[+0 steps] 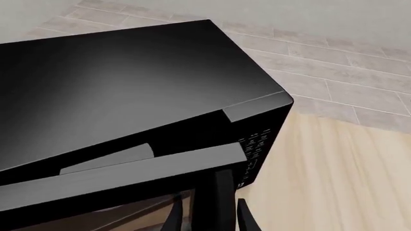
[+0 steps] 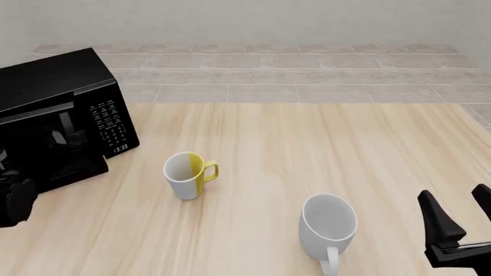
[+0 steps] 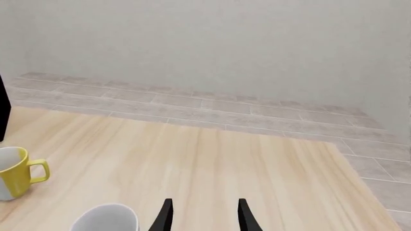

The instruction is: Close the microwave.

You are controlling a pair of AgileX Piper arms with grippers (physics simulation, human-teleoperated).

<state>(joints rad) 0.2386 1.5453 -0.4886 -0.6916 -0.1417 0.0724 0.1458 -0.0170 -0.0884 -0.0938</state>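
The microwave (image 2: 61, 109) is a glossy black box at the table's far left, with its keypad panel (image 2: 111, 123) on its right side. Its dark glass door (image 1: 128, 175) stands slightly ajar, with a narrow gap at the top. My left gripper (image 1: 211, 220) is open at the door's free edge, one finger on each side of it. In the front view the left arm (image 2: 15, 204) shows, low in front of the microwave. My right gripper (image 2: 459, 207) is open and empty at the near right; it also shows in the right wrist view (image 3: 204, 216).
A white and yellow mug (image 2: 188, 175) stands right of the microwave, also in the right wrist view (image 3: 16, 178). A white mug (image 2: 328, 227) stands nearer, left of my right gripper, also in the right wrist view (image 3: 106, 216). A tiled strip (image 2: 307, 75) lies beyond the table.
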